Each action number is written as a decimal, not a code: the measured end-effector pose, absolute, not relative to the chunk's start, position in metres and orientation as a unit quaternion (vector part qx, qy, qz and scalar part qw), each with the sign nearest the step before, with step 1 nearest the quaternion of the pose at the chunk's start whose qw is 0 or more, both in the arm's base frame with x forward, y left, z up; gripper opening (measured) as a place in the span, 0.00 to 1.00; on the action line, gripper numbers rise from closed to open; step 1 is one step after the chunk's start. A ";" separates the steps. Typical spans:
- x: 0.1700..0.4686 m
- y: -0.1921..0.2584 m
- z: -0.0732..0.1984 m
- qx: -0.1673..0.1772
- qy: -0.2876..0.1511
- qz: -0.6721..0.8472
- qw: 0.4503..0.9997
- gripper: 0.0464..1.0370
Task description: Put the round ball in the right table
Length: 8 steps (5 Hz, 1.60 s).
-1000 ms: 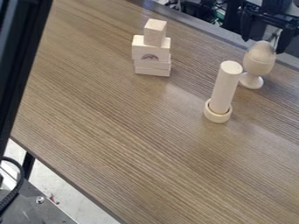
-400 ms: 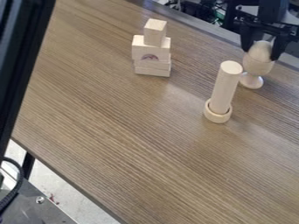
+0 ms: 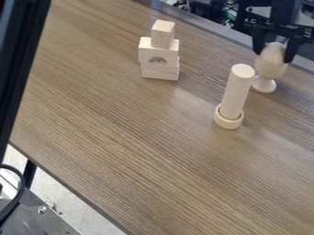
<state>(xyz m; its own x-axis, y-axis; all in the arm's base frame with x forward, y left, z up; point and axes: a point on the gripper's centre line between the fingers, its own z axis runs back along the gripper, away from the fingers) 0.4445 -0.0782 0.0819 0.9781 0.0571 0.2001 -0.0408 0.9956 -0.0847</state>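
The hand (image 3: 272, 57) was spread over the ball (image 3: 274, 49), its fingers one on either side; whether either touched the wood, I could not tell. The ball sat between them, in the top of the upright cup (image 3: 270, 69) on the bench (image 3: 153, 160). The likeliest trouble was a grip taken too low: the cup's rim lay close beneath the fingertips, so closing there might have pinched it and raised both together. A grip too high risked the rounded top slipping free and rolling away. The rod (image 3: 237, 92), upright in its ring (image 3: 228, 120), stood near the hand on the camera's side, and a low sideways carry could have toppled it. The blocks (image 3: 160, 53), well apart from the hand, seemed a lesser worry.
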 end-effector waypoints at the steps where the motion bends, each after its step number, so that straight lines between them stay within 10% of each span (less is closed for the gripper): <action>1: 0.444 -0.076 0.085 -0.033 -0.107 0.038 0.993 0.69; 4: 0.443 -0.060 0.160 -0.006 -0.192 0.076 0.978 0.69; 8: 0.431 -0.011 0.145 0.032 -0.174 0.107 0.978 0.69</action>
